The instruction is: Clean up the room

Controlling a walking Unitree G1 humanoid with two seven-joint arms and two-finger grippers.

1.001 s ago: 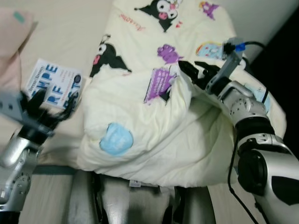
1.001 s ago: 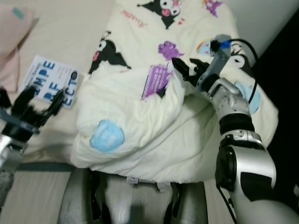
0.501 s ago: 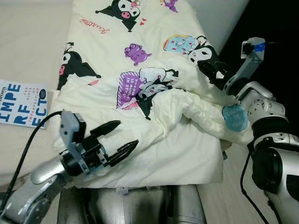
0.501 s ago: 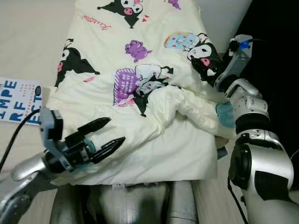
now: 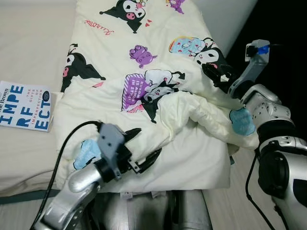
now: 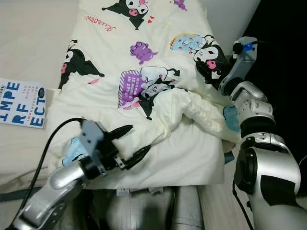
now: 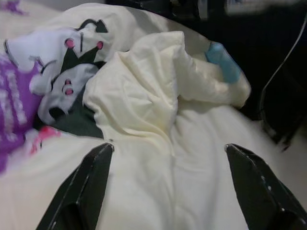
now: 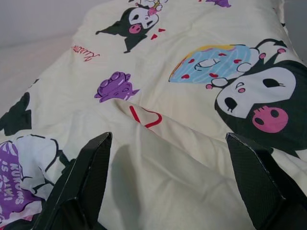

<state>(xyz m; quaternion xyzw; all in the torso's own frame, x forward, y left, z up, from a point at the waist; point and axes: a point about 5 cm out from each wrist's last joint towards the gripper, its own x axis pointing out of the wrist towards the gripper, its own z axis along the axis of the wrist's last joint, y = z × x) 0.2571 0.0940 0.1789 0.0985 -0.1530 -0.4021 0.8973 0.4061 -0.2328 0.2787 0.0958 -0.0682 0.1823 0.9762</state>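
A cream blanket (image 5: 144, 52) printed with cartoon figures lies spread over the bed, with a bunched fold (image 5: 192, 112) rising near its right side. My left gripper (image 5: 149, 140) hovers open just above the blanket's near edge, nothing between its fingers. In the left wrist view the left gripper (image 7: 169, 146) faces the bunched fold (image 7: 139, 91). My right gripper (image 5: 212, 76) stands open at the blanket's right edge, by a black-and-white cartoon face. The right wrist view has the right gripper (image 8: 169, 137) low over a flat printed stretch of blanket (image 8: 201, 62).
A white book with blue letters (image 5: 24, 105) lies on the beige mattress (image 5: 33, 43) left of the blanket. A dark gap (image 5: 288, 28) runs along the bed's right side. A light wall (image 5: 220, 19) stands behind the bed's far right corner.
The camera has shifted. My left arm swung from beside the book to over the blanket's near edge. My right gripper let go of the fold and drew back to the right edge; the blanket lies flatter.
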